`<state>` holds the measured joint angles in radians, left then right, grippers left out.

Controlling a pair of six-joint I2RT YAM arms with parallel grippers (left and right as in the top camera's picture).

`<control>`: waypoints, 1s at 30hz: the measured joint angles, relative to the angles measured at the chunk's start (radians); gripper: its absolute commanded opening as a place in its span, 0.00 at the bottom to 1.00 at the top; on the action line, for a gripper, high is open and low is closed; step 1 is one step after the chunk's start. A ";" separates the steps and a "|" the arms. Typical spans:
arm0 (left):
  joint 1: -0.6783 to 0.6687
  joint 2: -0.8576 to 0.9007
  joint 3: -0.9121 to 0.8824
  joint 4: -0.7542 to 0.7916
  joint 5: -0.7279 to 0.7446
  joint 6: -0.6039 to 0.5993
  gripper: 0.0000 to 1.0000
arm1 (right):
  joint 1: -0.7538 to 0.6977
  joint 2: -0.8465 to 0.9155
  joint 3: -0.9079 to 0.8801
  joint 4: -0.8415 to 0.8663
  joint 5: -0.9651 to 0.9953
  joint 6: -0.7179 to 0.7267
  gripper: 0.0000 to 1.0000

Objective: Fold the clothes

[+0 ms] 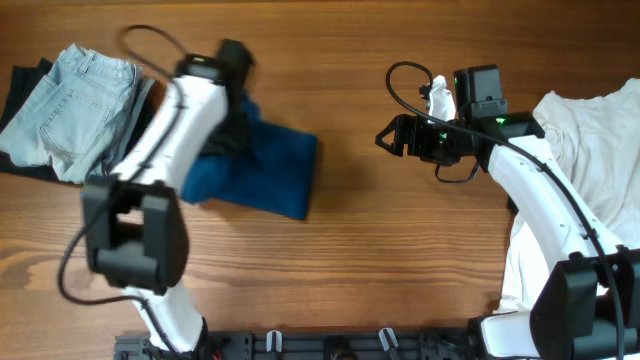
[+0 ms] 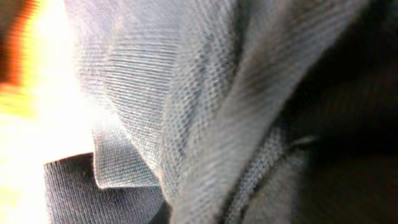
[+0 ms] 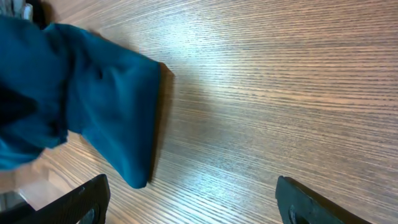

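Left tool (image 1: 233, 127) on blue garment (image 1: 272, 172) (rumpled)

The table (image 1: 380, 260) is warm brown wood with fine, straight grain running across the frame. Left of centre lies a plain, deep teal-blue garment (image 1: 270, 170). In the upper left of the overhead view, pale washed-denim jeans (image 1: 75, 105) lie on a black cloth (image 1: 22, 85). At the right edge sits a heap of plain white clothes (image 1: 600, 150). The left arm (image 1: 170, 130) and right arm (image 1: 545, 195) are white with black joints. The left wrist view is filled by ribbed fabric (image 2: 186, 93) that reads grey, possibly the blue cloth bleached by the yellow-orange glare at its left edge.
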<state>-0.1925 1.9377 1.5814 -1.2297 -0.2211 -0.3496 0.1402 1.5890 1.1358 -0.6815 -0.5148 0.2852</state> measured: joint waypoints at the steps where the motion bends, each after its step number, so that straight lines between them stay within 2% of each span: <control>1: 0.045 -0.018 0.000 0.012 -0.003 0.000 0.04 | 0.000 0.000 0.000 0.000 0.000 0.000 0.86; 3: 0.119 -0.055 0.000 0.028 0.005 0.000 0.04 | 0.000 0.000 0.000 0.000 0.000 0.000 0.86; 5: 0.114 -0.059 0.000 0.042 0.040 0.000 0.04 | 0.000 0.000 0.000 0.000 0.001 0.000 0.86; 9: -0.035 -0.058 -0.005 0.049 0.082 -0.004 0.04 | 0.000 0.000 0.000 0.000 0.004 0.000 0.86; 10: -0.114 -0.057 -0.028 0.056 0.093 -0.011 0.04 | 0.000 0.000 0.000 -0.006 0.004 0.000 0.86; 12: -0.169 -0.053 -0.072 0.108 0.100 -0.027 0.04 | 0.000 0.000 0.000 -0.014 0.005 -0.003 0.86; 13: -0.183 -0.049 -0.097 0.137 0.103 -0.039 0.11 | 0.000 0.000 0.000 -0.016 0.006 -0.003 0.86; 14: -0.198 -0.041 -0.124 0.162 0.111 -0.051 0.26 | 0.000 0.000 0.000 -0.016 0.007 -0.003 0.86; 15: -0.206 -0.036 -0.136 0.172 0.115 -0.067 0.58 | 0.000 0.000 0.000 -0.017 0.008 -0.003 0.86; 18: -0.269 -0.032 -0.143 0.221 0.193 -0.090 0.57 | 0.000 0.000 0.000 -0.018 0.008 -0.003 0.86; 19: -0.289 -0.032 -0.138 0.205 0.218 -0.090 0.59 | 0.000 0.000 0.000 -0.018 0.009 -0.003 0.86; 20: -0.319 -0.032 -0.111 0.156 0.251 -0.089 0.67 | 0.000 0.000 0.000 -0.019 0.011 -0.003 0.87; 21: -0.327 -0.032 -0.071 0.113 0.256 -0.084 0.67 | 0.000 0.000 0.000 -0.019 0.011 -0.003 0.86; 22: -0.321 -0.034 -0.037 0.071 0.244 -0.085 0.59 | 0.000 0.000 0.000 -0.019 0.011 -0.003 0.87; 26: -0.180 -0.117 0.043 -0.018 0.124 -0.075 0.04 | 0.000 0.000 0.000 -0.021 0.011 -0.003 0.87; 28: -0.088 -0.119 0.024 0.053 0.102 -0.073 0.04 | 0.000 0.000 0.000 -0.017 0.012 -0.003 0.87; 30: -0.024 -0.113 -0.047 0.201 0.133 -0.059 0.04 | 0.000 0.000 0.000 -0.016 0.016 -0.003 0.87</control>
<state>-0.2161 1.8244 1.5345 -1.0286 -0.0879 -0.4088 0.1402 1.5890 1.1358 -0.6979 -0.4992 0.2817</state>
